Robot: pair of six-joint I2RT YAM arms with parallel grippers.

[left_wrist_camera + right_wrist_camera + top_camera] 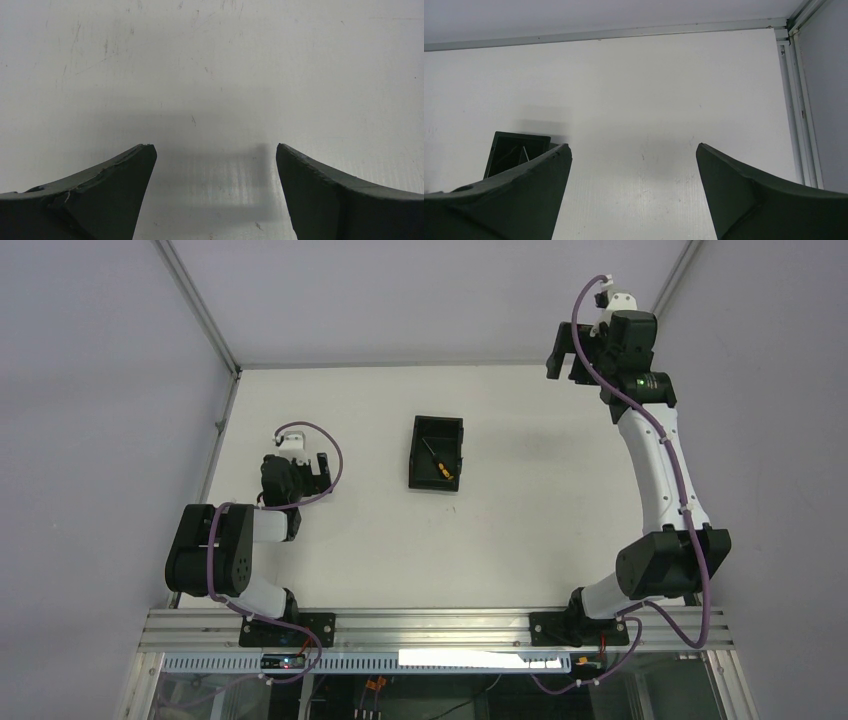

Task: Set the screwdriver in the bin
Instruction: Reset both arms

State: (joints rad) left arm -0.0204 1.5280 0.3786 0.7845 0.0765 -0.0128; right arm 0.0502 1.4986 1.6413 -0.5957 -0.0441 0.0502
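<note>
Your left gripper (215, 150) hangs low over the table with its two dark, matte fingers (100, 200) spread wide and nothing between them. Under and ahead of it you have only the bare white table (210, 60), smooth but finely scratched and scuffed, with open room on every side.

Your right gripper (632, 146) is also spread wide and empty, held well up off the surface. Ahead of its fingers the white top ends at one grey metal rail (624, 34). A second rail (796, 100) runs down the edge to its right, and the two meet in a corner. The stretch between the fingers and those edges is open.

Low and to the left of the right gripper, partly hidden behind its left finger, sits one small black rectangular plastic bin (415, 455) with upright walls. It stands to the right of your left gripper, between the two and well apart from both.

One thin screwdriver (436, 458) lies slantwise inside the bin. Its silvery shaft points to the far side and its black handle, with a yellow-orange end, points to the near right corner.
</note>
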